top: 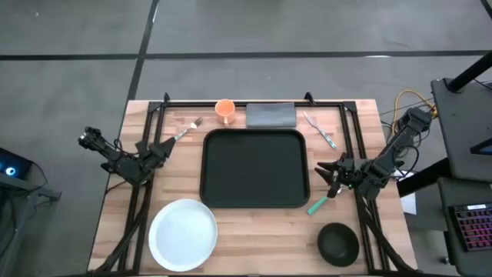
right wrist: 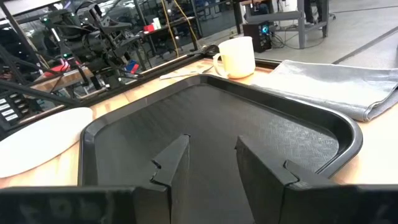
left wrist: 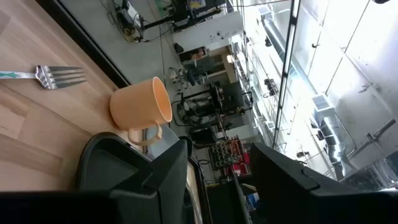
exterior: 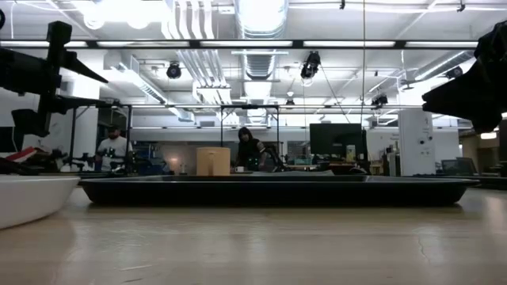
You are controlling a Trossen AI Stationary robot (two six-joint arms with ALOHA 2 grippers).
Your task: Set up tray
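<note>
The black tray lies flat in the middle of the table, also seen in the right wrist view and edge-on in the low view. My right gripper hovers open just off the tray's right rim, fingers pointing left across it. My left gripper hangs open left of the tray, near the fork, and faces the orange cup; its fingers hold nothing.
A white plate sits near the front left. The orange cup and a grey napkin lie behind the tray. A teal-handled utensil is at the far right, another lies by the right gripper, and a dark bowl sits at the front right.
</note>
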